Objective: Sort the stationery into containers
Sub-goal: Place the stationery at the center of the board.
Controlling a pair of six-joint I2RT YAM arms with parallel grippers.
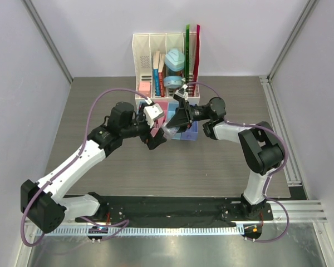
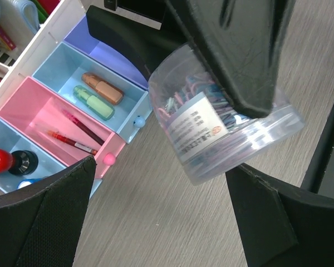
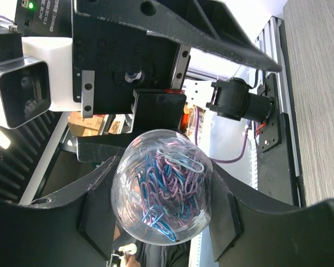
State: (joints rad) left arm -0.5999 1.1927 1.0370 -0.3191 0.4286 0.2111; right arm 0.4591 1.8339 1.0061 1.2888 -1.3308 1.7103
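Grey wood table (image 1: 100,94): right gripper (image 3: 161,208) clamps the clear tub of paper clips (image 2: 222,139) sideways, just in front of the bin row (image 2: 39,108), likely meant for the purple bin (image 2: 94,44). Left gripper (image 1: 157,139) gapes wide and empty beside the tub.

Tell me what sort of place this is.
Probably a robotics lab test cell, not a real office: a wood-grain table boxed in by plain white panels on metal framing, left arm and right arm bolted to a black base plate, and staged stationery bins beside a white organiser.
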